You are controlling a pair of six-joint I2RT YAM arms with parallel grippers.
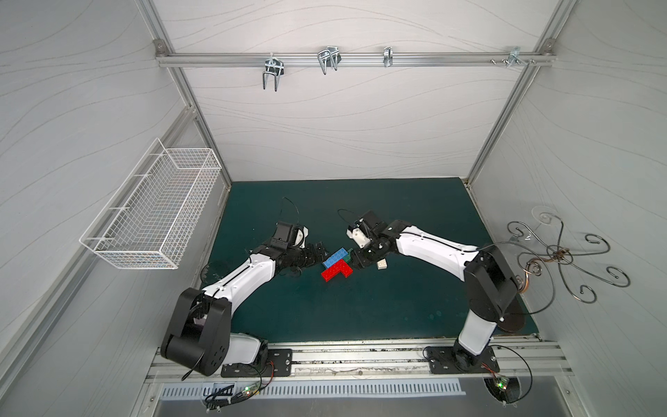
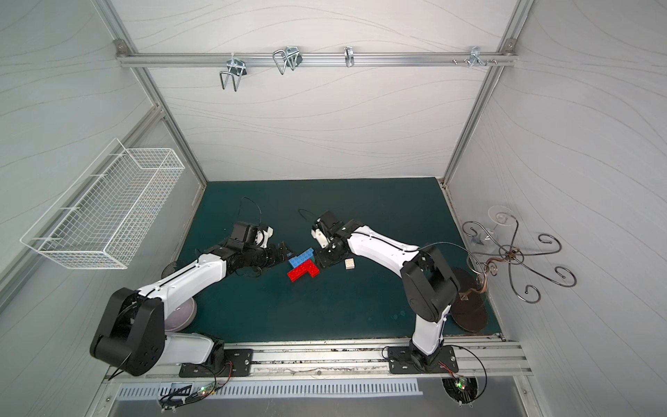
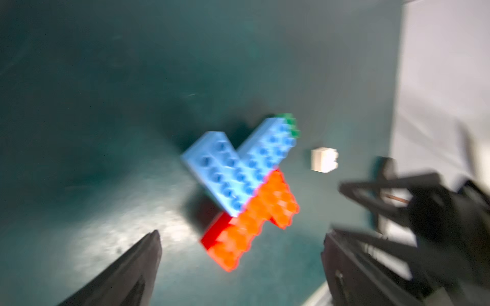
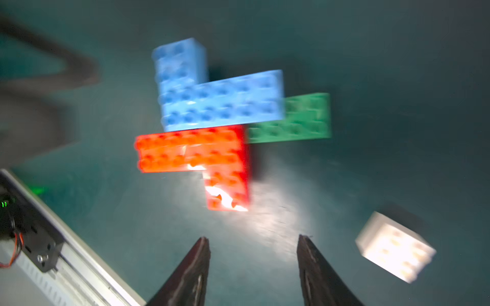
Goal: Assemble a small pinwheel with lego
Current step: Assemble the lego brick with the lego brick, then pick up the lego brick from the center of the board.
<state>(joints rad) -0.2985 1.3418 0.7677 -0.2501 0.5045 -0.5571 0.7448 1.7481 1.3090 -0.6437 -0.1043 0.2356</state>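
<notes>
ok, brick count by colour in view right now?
Blue bricks: 2, joined
Red bricks: 2, joined
Green brick: 1 showing, partly under a blue one
White brick: 1, loose, apart from the rest
Total: 6 in view

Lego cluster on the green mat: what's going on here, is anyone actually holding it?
Nobody holds it. The flat cluster of joined blue, red and green studded bricks lies on the dark green mat between the two arms. The left tool and the right tool both point at it, jaws open, nothing between them. The small white square brick lies loose beside the cluster, apart from it, not yet fitted.
</notes>
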